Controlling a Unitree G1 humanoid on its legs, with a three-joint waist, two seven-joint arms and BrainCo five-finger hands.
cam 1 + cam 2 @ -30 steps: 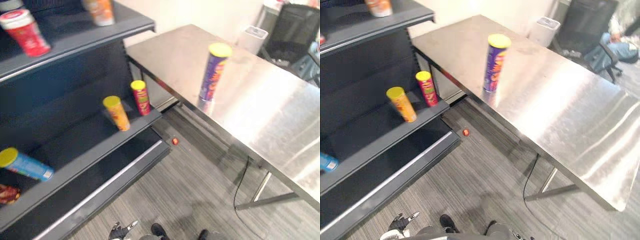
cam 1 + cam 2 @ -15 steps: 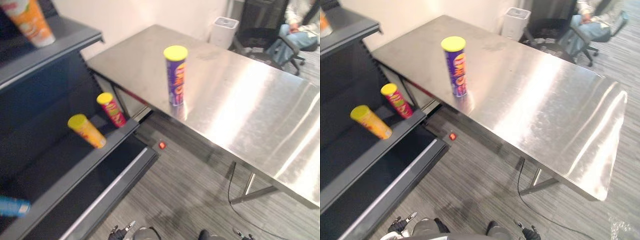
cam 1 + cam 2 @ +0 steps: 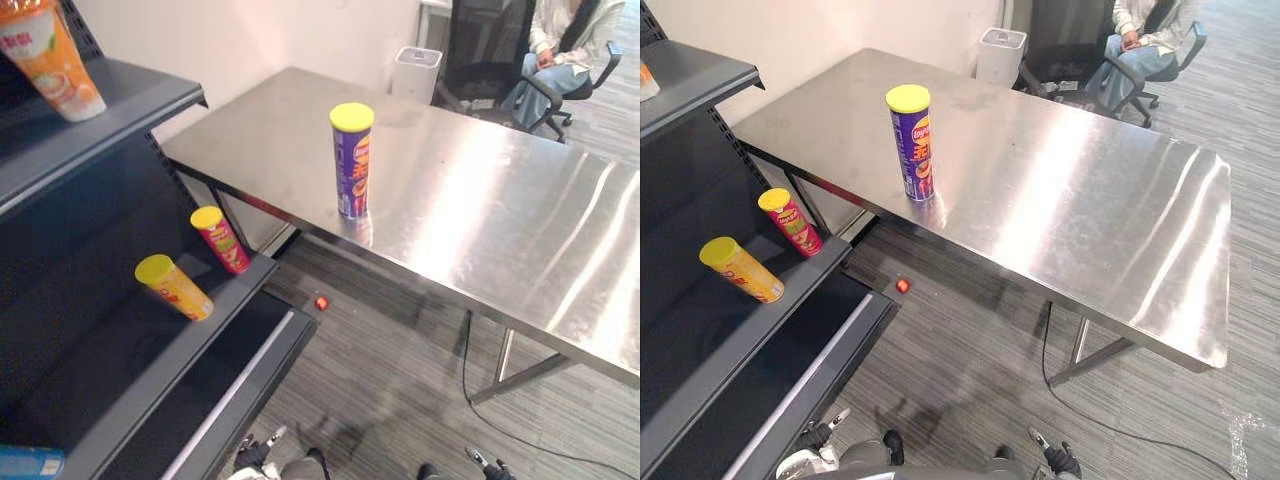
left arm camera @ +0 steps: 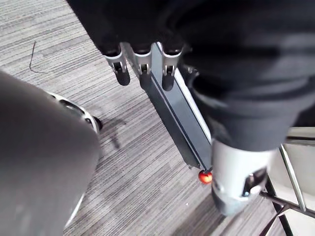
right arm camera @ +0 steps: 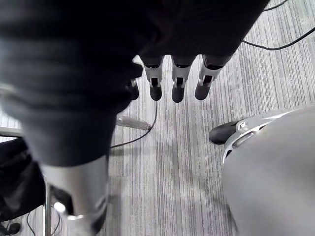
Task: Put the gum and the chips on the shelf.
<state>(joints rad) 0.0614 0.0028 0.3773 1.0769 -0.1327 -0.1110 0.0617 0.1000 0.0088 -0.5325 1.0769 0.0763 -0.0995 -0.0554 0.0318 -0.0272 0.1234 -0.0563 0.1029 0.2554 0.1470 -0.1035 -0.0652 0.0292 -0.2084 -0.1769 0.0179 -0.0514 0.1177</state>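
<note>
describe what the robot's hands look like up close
The left hand and the right hand look alike. Each has a dark ribbed cover over the back of the hand and the wrist, a row of slim silver fingers ending in rounded dark tips, and a thicker silver thumb set apart from them.

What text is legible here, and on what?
Tall purple chip can with yellow lid on the steel table: the logo reads "Lay's".
Red can and orange can, both yellow-lidded, on the dark shelf: print too small.
Orange-and-white pack on the top shelf: unreadable.
No signs or numbers.
</note>
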